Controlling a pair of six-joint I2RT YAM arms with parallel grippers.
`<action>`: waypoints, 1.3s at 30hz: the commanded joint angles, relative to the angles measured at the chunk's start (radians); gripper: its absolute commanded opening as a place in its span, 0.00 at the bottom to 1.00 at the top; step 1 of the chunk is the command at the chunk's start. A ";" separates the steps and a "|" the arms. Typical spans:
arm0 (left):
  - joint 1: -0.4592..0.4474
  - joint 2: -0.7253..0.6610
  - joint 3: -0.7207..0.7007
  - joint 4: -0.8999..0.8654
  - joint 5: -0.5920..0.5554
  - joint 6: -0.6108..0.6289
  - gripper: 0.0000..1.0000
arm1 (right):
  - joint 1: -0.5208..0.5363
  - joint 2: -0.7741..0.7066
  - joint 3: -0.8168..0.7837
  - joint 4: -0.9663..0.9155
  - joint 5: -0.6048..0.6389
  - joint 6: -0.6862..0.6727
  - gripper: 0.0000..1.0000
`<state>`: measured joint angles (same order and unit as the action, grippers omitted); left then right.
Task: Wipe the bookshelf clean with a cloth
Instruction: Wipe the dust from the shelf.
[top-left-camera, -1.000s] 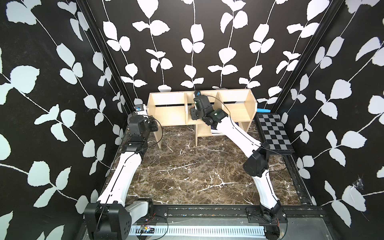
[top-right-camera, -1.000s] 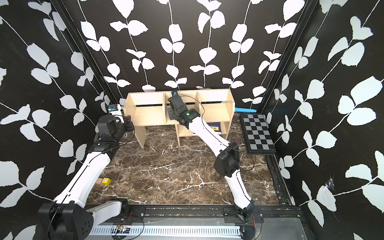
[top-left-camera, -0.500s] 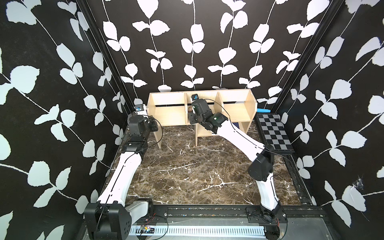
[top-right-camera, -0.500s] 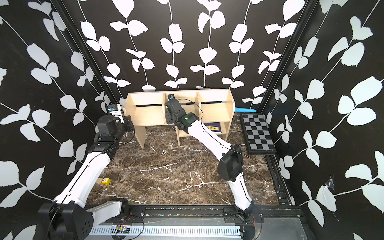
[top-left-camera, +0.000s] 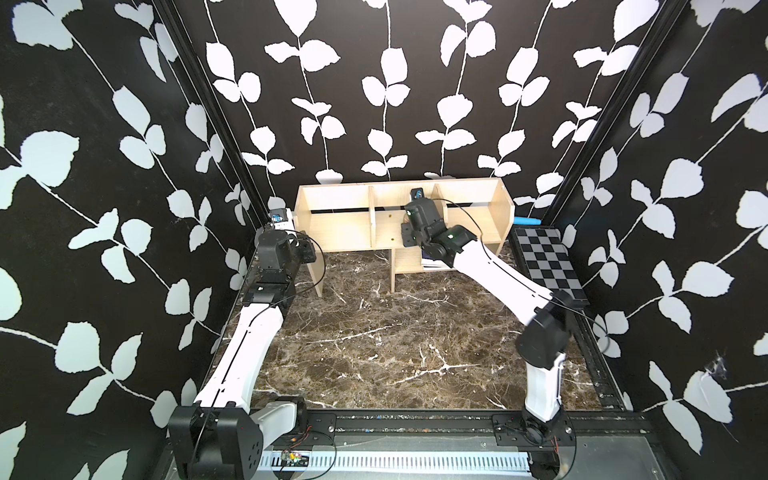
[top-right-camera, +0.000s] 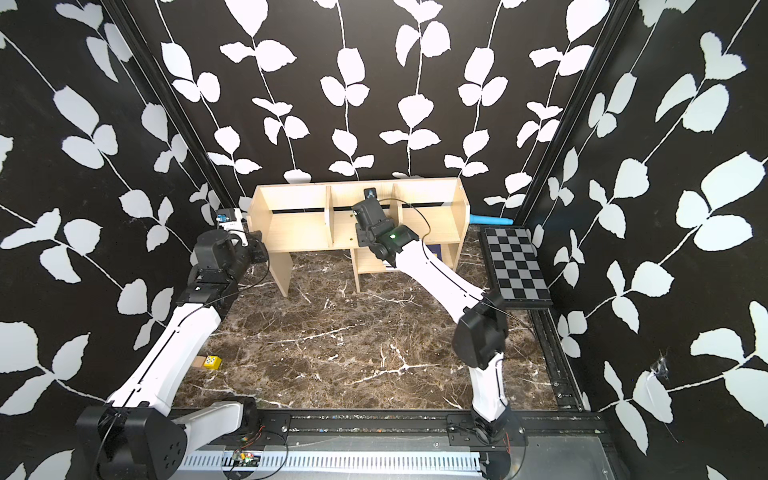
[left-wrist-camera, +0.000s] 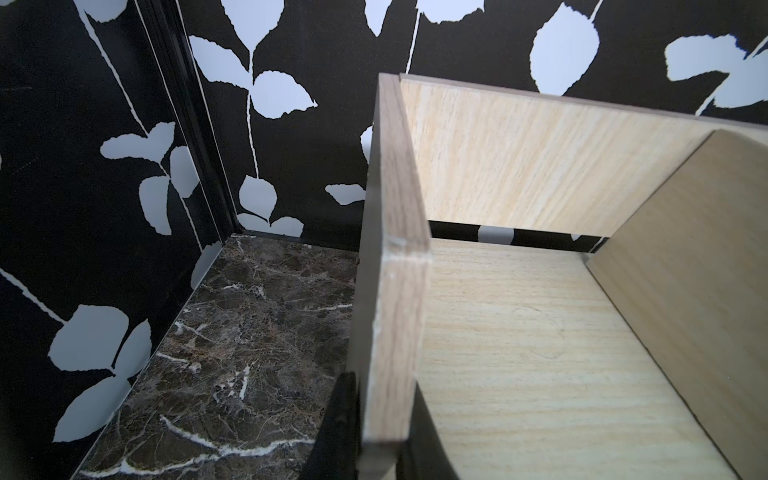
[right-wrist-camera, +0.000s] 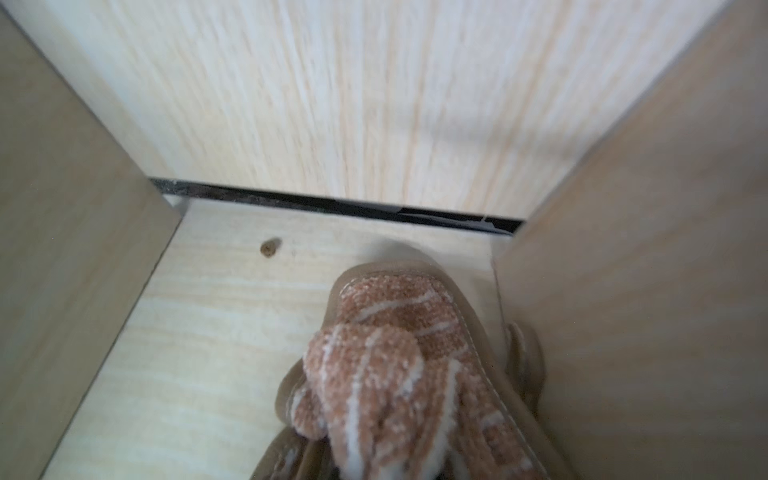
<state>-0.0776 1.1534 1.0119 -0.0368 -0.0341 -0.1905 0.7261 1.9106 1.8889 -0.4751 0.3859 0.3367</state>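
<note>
Top views both show the left arm (top-left-camera: 253, 345) reaching to the left end of the wide, low, light-wood bookshelf (top-left-camera: 340, 232) (top-right-camera: 299, 226), whose long axis runs left to right along the back wall with its three open compartments facing up and forward. Left wrist view shows the left gripper (left-wrist-camera: 384, 440) clamped on that end panel, one black finger (left-wrist-camera: 338, 419) outside it and the other inside the bare left compartment. On the dark marble tabletop (top-left-camera: 374, 332) beside this arm lies a small yellow block (top-right-camera: 212, 362). The right gripper (top-left-camera: 416, 203) sits in the middle compartment, near its right-hand divider. Right wrist view shows it closed on the pinkish-brown cloth with cream stripes (right-wrist-camera: 395, 374), which hides its fingers. The bunched cloth rests on the compartment floor between the two dividers, its long axis running front to back and its rounded end pointing at the dark slot under the back panel. A small brown hole (right-wrist-camera: 270, 248) marks the floor beside it. The white right forearm (top-right-camera: 436, 278) crosses the small lower shelf, hiding most of a dark blue book (top-right-camera: 434, 249). Further right lie a black-and-grey chequered board (top-left-camera: 544, 257) and, behind it, a light-blue rod (top-right-camera: 490, 219).
</note>
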 joint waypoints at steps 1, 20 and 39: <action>0.001 0.002 0.002 -0.061 0.064 -0.159 0.00 | 0.039 -0.032 -0.067 0.087 -0.024 0.004 0.00; 0.001 -0.014 -0.015 -0.035 0.066 -0.184 0.00 | 0.293 0.188 0.595 -0.148 -0.081 -0.083 0.00; 0.001 -0.021 -0.021 -0.028 0.062 -0.187 0.00 | 0.237 0.464 0.747 -0.099 -0.170 -0.082 0.00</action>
<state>-0.0776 1.1519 1.0111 -0.0349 -0.0349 -0.1982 0.9642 2.3665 2.6354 -0.6178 0.2180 0.2829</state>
